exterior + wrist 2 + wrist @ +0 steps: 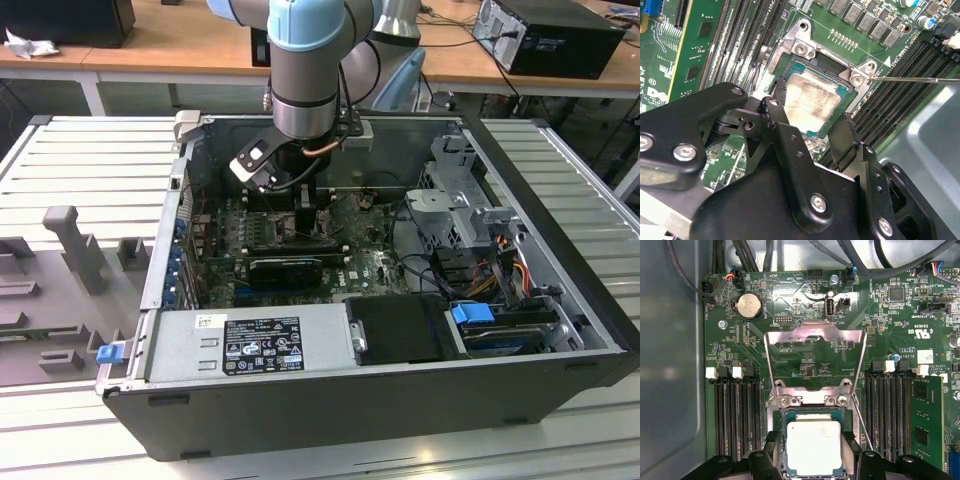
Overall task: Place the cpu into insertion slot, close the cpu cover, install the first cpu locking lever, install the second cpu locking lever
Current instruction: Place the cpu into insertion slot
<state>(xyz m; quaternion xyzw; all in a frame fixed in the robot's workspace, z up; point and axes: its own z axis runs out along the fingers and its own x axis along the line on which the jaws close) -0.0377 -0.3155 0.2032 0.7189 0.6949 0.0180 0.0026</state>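
At 12 o'clock from the black card (285, 268) in the exterior view, the claw (308, 208) is straddling the cpu (813, 450) lying in the insertion slot (810, 415), open and not gripping it, while the cpu cover (815, 331) is standing raised.

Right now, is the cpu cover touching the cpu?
Apart. In the first wrist view the cpu cover stands raised open, clear of the cpu, which lies flat.

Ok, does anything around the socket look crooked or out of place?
Nothing looks damaged. The cpu lies square in the insertion slot. The cpu cover stands flipped open and a thin locking lever juts out unlatched, so nothing is closed up yet.
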